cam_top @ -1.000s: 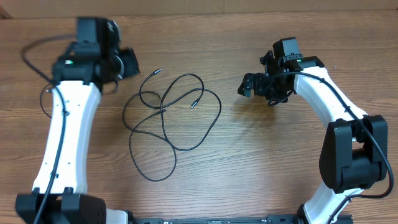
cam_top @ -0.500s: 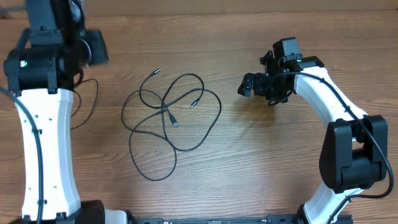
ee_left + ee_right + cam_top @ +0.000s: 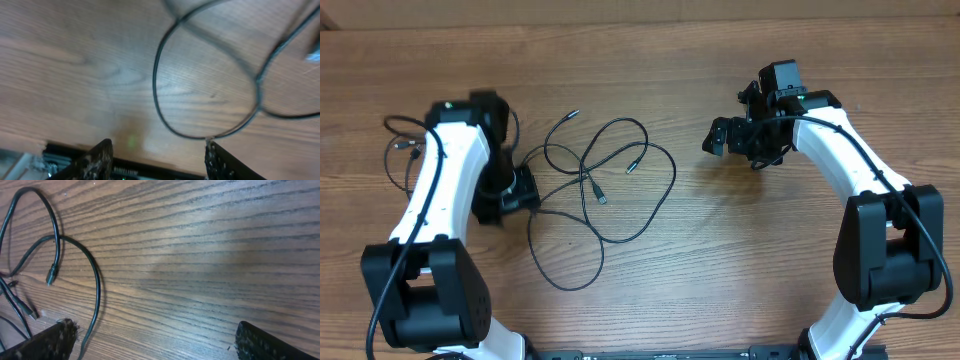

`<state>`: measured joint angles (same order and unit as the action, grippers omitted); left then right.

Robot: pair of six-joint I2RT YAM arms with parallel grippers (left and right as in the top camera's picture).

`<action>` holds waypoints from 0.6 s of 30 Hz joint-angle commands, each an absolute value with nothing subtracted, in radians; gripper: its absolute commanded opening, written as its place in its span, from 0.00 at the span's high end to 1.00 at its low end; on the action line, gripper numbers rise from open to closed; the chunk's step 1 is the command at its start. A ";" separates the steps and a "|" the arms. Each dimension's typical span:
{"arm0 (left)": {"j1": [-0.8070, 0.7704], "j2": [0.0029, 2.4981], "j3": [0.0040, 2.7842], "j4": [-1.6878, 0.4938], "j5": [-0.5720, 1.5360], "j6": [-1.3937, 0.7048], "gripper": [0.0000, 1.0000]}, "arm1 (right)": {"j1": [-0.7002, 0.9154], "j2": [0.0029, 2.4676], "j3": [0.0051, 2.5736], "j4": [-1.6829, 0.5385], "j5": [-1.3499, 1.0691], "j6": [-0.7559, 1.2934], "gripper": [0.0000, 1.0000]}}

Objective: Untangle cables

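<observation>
The cables lie as thin black cords in overlapping loops at the table's middle, with small plug tips showing. My left gripper is well above the table at the tangle's left edge. In the left wrist view it is open, and a cable loop curves just ahead, grazing the right fingertip. My right gripper hovers to the right of the cables. It is wide open over bare wood, and a cable runs past its left finger.
A thin black cable trails on the table to the left of the left arm. The right arm's base fills the right side. The table's front edge and a dark frame show low in the left wrist view.
The left arm has swung from the back left corner down to the left edge of the cables, and its jaws have opened. The right arm has not moved.
</observation>
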<state>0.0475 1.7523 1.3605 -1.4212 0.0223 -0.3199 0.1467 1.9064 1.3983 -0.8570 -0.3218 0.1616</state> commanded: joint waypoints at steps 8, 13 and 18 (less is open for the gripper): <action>0.046 1.636 0.955 -1.219 0.134 -0.363 0.40 | 0.150 1.882 1.394 -0.853 -0.314 0.163 0.00; 0.044 1.561 0.732 -0.994 0.211 -0.440 0.43 | 0.150 1.882 1.394 -0.853 -0.315 0.163 0.00; 0.043 1.563 0.592 -0.761 0.271 -0.506 0.68 | 0.150 1.882 1.394 -0.853 -0.315 0.163 0.00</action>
<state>0.0494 1.5482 0.6891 -0.9020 0.1913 -0.4400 0.1463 1.9064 1.3983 -0.8566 -0.3214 0.1616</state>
